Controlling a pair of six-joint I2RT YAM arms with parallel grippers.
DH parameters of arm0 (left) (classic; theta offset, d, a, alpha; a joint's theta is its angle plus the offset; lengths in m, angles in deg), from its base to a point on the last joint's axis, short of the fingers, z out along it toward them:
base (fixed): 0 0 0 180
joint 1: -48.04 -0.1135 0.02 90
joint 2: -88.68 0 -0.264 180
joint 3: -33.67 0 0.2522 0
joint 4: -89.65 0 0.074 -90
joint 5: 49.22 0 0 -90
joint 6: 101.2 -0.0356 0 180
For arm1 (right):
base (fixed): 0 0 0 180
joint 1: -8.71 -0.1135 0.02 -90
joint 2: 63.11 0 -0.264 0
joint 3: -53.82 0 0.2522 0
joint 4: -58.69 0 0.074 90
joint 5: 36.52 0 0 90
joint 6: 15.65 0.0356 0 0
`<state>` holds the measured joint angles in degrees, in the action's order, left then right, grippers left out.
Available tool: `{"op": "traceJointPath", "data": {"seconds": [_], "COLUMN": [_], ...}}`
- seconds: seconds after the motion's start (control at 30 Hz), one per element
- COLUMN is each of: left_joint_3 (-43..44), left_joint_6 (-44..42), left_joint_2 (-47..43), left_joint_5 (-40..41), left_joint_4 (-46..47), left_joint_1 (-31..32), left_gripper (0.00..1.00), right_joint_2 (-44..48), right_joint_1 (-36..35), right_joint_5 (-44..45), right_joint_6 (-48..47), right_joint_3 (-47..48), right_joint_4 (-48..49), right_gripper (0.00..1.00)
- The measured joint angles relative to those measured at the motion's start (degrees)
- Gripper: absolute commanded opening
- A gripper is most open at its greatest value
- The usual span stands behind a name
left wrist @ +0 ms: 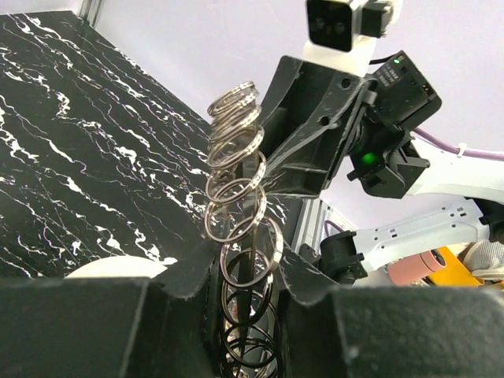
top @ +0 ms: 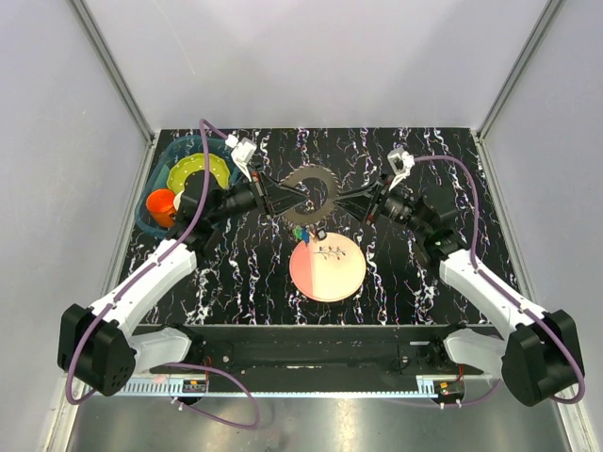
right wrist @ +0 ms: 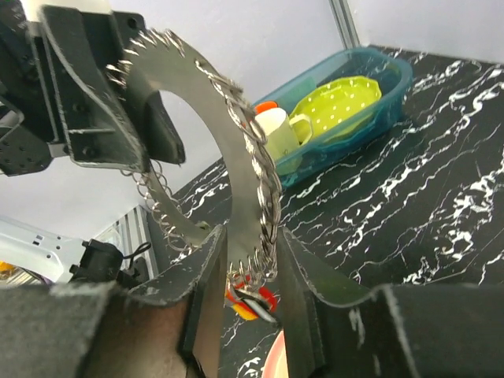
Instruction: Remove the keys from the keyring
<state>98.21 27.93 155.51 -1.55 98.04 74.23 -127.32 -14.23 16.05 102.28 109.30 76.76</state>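
The keyring (top: 310,193), a dark-silver ring with a spiky rim of small split rings, hangs in the air between both grippers above the table. My left gripper (top: 283,199) is shut on its left side, where the small rings (left wrist: 240,228) run between the fingers. My right gripper (top: 344,202) is part open at its right side (right wrist: 246,197). Keys with red, blue and green heads (top: 306,233) dangle from the ring's lower edge, above the pink plate (top: 327,268). A red-headed key (right wrist: 252,298) shows just under the right fingers.
A teal bin (top: 184,179) at the back left holds a yellow-green dotted plate (top: 198,171), an orange cup (top: 161,203) and a white cup. It also shows in the right wrist view (right wrist: 346,102). Grey walls enclose the black marbled table (top: 424,273).
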Motion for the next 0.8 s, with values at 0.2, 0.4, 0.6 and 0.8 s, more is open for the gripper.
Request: {"op": "traceJointPath", "data": {"seconds": [0.2,0.4,0.6,0.8], "left_joint_3": [0.0,0.0,0.0,0.0], "left_joint_6": [-0.3,0.2,1.6,3.8], "left_joint_2": [0.0,0.0,0.0,-0.7], "left_joint_5": [0.6,2.9,5.6,6.9], "left_joint_4": [-0.1,-1.1,-2.3,-2.1], "left_joint_1": [-0.2,-2.1,-4.1,-4.1], "left_gripper": [0.0,0.0,0.0,0.0], "right_joint_2": [-3.2,-3.3,-5.0,-8.2], "right_joint_1": [0.0,0.0,-1.3,-8.4], "right_joint_5": [-1.2,-1.4,-3.3,0.5], "right_joint_6": [1.3,3.8,4.2,-3.4], "right_joint_3": [-0.4,-4.0,-9.7,-10.5], "right_joint_4": [0.6,5.7,13.2,15.6], "right_gripper": [0.58,0.58,0.59,0.59]}}
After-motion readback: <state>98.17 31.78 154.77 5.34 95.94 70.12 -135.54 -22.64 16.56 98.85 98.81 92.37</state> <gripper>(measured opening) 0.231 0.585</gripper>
